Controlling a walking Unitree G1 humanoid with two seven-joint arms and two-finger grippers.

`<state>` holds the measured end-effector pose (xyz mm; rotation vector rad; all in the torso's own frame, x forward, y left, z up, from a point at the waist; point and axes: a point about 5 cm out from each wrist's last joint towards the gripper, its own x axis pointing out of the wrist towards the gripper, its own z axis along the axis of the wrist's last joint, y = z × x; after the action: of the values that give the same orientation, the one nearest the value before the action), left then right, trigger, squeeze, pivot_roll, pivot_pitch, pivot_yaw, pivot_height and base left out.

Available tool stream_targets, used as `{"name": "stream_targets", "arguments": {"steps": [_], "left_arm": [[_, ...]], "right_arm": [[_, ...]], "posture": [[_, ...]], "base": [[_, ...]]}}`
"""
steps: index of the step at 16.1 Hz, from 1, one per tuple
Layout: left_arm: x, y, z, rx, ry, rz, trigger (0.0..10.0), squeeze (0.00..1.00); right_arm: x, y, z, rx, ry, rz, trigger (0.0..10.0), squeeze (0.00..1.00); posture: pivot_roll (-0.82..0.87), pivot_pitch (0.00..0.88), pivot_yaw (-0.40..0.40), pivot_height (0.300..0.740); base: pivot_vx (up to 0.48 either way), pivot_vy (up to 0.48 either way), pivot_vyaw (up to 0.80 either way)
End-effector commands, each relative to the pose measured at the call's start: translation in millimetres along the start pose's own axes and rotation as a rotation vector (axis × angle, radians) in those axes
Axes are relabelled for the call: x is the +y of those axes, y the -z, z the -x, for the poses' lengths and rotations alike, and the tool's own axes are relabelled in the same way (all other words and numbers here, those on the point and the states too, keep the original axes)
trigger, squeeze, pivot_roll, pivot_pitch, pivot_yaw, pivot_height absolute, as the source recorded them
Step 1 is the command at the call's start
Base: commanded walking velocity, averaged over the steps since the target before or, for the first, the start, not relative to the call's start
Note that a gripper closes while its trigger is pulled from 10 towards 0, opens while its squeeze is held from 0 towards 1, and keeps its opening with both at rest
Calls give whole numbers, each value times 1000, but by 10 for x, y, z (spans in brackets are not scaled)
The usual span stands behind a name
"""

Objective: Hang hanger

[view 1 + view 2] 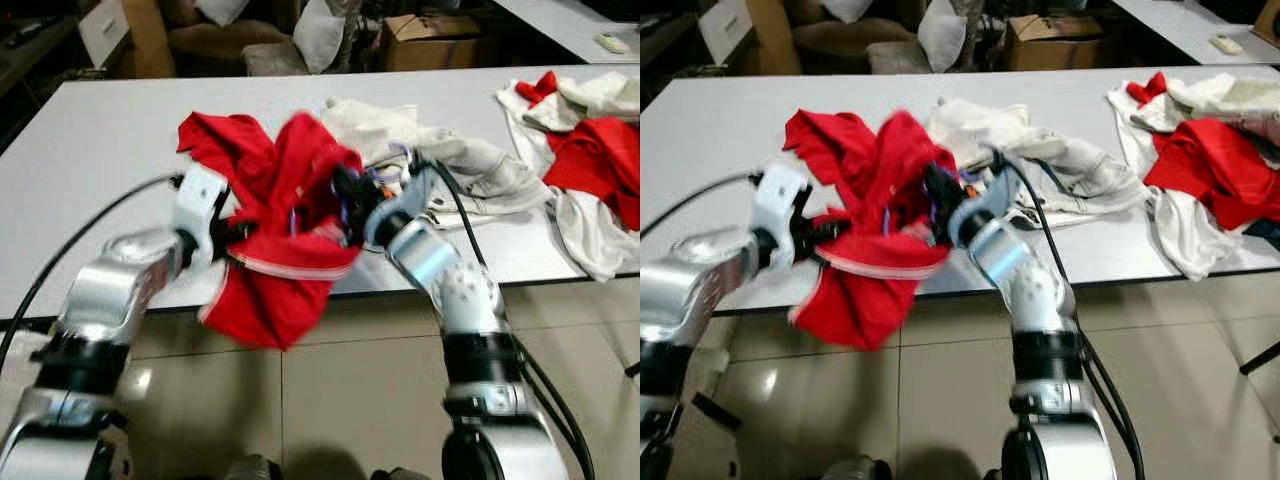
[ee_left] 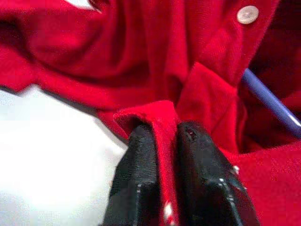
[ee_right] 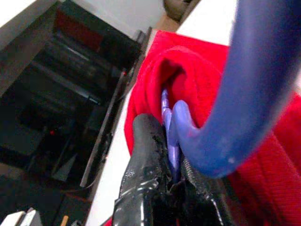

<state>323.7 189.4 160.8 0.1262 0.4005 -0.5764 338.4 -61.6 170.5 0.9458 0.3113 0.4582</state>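
A red polo shirt hangs bunched between my two arms at the near edge of the white table. My left gripper is shut on a fold of the shirt's red fabric. A blue plastic hanger sits partly inside the shirt; its shaft shows in the left wrist view. My right gripper is shut on the hanger near its hook, at the shirt's right side.
Cream garments lie on the table behind the shirt. A pile of red and white clothes fills the far right. A cardboard box and chairs stand beyond the table. Tiled floor lies below.
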Motion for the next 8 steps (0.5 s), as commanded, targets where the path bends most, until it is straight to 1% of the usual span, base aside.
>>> {"name": "stream_targets", "arguments": {"steps": [1,2,3,4,5,6,7,8], "left_arm": [[23,-63,91,-34,45,3,10000,1000],[37,-82,121,-52,53,13,10000,1000],[80,-134,174,-91,49,36,10000,1000],[171,-236,243,-173,20,107,10000,1000],[192,-254,254,-191,10,117,10000,1000],[243,-295,277,-233,-8,191,10000,475],[261,-313,288,-254,-24,209,10000,0],[224,-272,279,-210,-11,176,10000,0]], "right_arm": [[191,256,-43,58,-41,-19,10000,0],[177,263,-35,65,-34,5,10000,0],[154,274,-23,73,-27,2,10000,0],[132,268,-6,77,-26,-7,10000,0],[133,264,4,77,-28,0,10000,0],[125,268,14,91,-18,-21,10000,0],[113,268,13,104,-8,-17,10000,0],[102,271,13,116,-6,22,10000,0]], "posture": [[-7,0,76,740],[-6,0,76,740],[0,0,71,740],[10,0,57,740],[12,0,55,740],[16,0,49,740],[18,0,45,740],[18,0,44,740]], "base": [[0,0,0],[0,0,0],[0,0,0],[0,0,0],[0,0,0],[0,0,0],[0,0,0],[0,0,0]]}}
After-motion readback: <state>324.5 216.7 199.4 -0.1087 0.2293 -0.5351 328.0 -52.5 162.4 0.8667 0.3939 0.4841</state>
